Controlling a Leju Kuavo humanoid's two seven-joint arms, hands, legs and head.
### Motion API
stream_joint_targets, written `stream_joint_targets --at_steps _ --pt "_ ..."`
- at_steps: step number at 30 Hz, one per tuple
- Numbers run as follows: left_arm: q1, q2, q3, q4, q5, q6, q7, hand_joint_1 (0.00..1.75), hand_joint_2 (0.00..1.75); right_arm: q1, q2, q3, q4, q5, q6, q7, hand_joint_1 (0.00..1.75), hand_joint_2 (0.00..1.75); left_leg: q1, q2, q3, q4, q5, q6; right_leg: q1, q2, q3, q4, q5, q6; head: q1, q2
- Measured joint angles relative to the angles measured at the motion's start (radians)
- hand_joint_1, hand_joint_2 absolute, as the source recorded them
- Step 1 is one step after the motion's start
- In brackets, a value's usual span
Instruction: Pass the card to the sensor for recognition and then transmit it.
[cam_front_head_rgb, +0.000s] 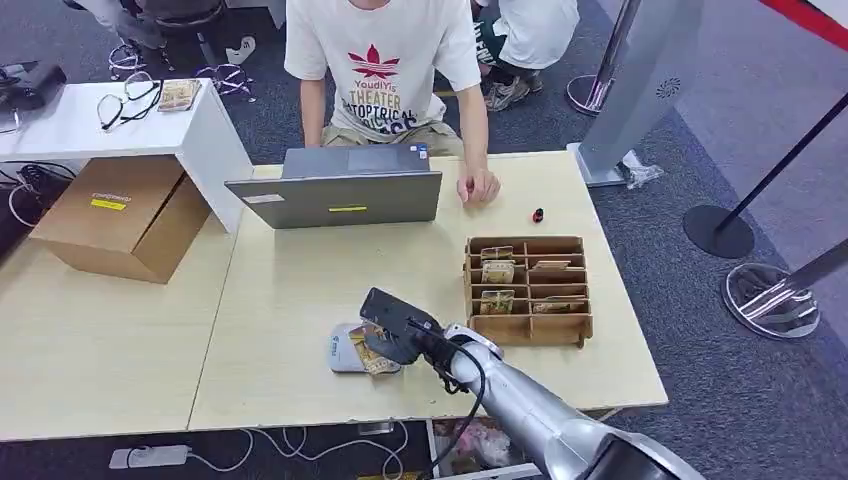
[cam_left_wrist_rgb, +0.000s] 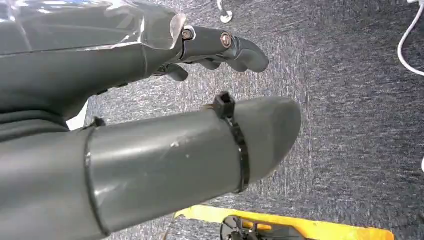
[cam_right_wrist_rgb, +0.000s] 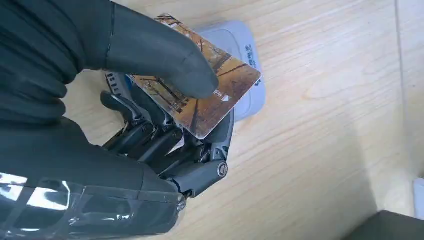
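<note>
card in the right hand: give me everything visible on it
The card is a thin, flat rectangle with rounded corners, printed in brown and orange with what looks like bare trees, plus a small white mark near one edge. It looks like glossy plastic. The right hand holds it, thumb pressed on its face and fingers beneath. It is tilted, held over the pale grey sensor on the wooden table; whether it touches the sensor cannot be told.

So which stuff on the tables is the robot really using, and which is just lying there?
Using:
right robot hand
card, held over the sensor
sensor, the grey pad on the table
wooden card box

Just lying there:
laptop
cardboard box
glasses
small red-and-black thing
</note>
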Motion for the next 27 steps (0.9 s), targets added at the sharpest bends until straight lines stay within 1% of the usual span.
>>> stream_joint_targets --at_steps 8,14,17,22,27 --pt "0.000 0.002 -0.005 0.000 -0.003 0.000 0.000 0.00 0.00 0.005 -0.025 -0.040 -0.083 -0.035 -0.003 0.000 1.75 1.75 0.000 0.000 0.000 0.000 0.000 0.000 0.000 0.000 0.000 0.000 0.000 0.000 0.000 0.000" --pt "-0.002 0.003 -0.017 0.000 -0.011 -0.006 0.011 0.00 0.00 0.005 -0.034 -0.064 -0.111 -0.044 -0.011 0.000 1.75 1.75 0.000 0.000 0.000 0.000 0.000 0.000 0.000 0.000 0.000 0.000 0.000 0.000 0.000 0.000" --pt "-0.003 0.003 -0.021 0.000 -0.013 -0.006 0.012 0.00 0.00 0.005 -0.035 -0.068 -0.113 -0.045 -0.021 0.006 1.75 1.75 0.000 0.000 0.000 0.000 0.000 0.000 0.000 0.000 0.000 0.000 0.000 0.000 0.000 0.000" --pt "-0.004 0.002 -0.022 0.000 -0.011 -0.009 0.013 0.00 0.00 0.005 -0.032 -0.066 -0.106 -0.015 -0.011 0.015 1.75 1.75 0.000 0.000 -0.001 0.000 0.000 0.000 0.000 0.000 0.000 0.000 0.000 0.000 0.000 0.000" --pt "-0.004 0.002 -0.023 0.000 -0.011 -0.010 0.014 0.00 0.00 0.005 -0.010 -0.056 -0.072 0.013 0.005 0.021 1.75 1.75 0.000 0.000 -0.001 0.000 0.000 0.000 0.000 0.000 0.000 0.000 0.000 0.000 0.000 0.000"
